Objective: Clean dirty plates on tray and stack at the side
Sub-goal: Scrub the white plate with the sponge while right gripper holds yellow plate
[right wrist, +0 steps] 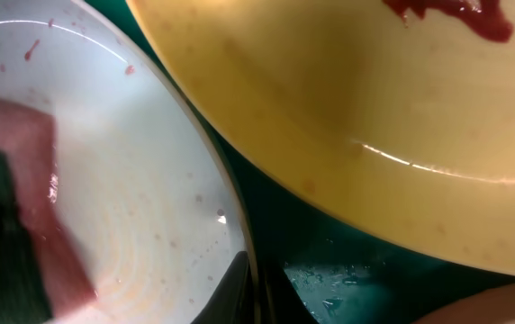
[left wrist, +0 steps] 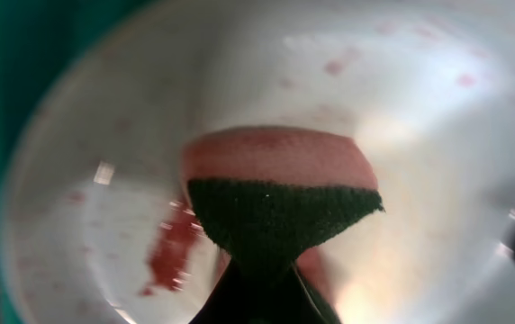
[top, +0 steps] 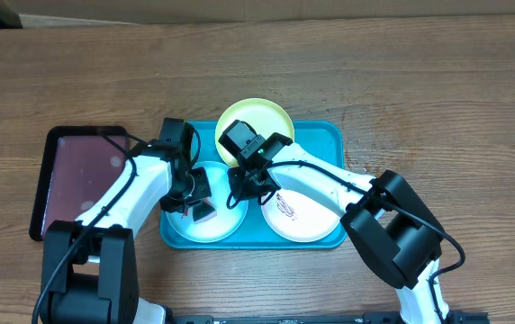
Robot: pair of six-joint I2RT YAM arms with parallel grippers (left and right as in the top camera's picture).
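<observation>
The turquoise tray (top: pixel 327 142) holds three plates: lime green (top: pixel 257 117) at the back, light blue (top: pixel 214 230) front left, white (top: pixel 310 221) front right with a reddish smear. My left gripper (top: pixel 199 205) is shut on a pink sponge with a green scouring face (left wrist: pixel 275 198) and presses it onto the light blue plate (left wrist: pixel 420 135), beside a red smear (left wrist: pixel 172 256). My right gripper (top: pixel 244 184) is shut on that plate's right rim; in the right wrist view its fingers (right wrist: pixel 256 292) pinch the rim of the light blue plate (right wrist: pixel 131 180). The lime green plate (right wrist: pixel 347 117) has a red smear.
A dark maroon tray with a black rim (top: pixel 82 175) lies on the wooden table left of the turquoise tray. The right arm reaches over the turquoise tray's middle. The wet tray floor (right wrist: pixel 347 279) shows between the plates.
</observation>
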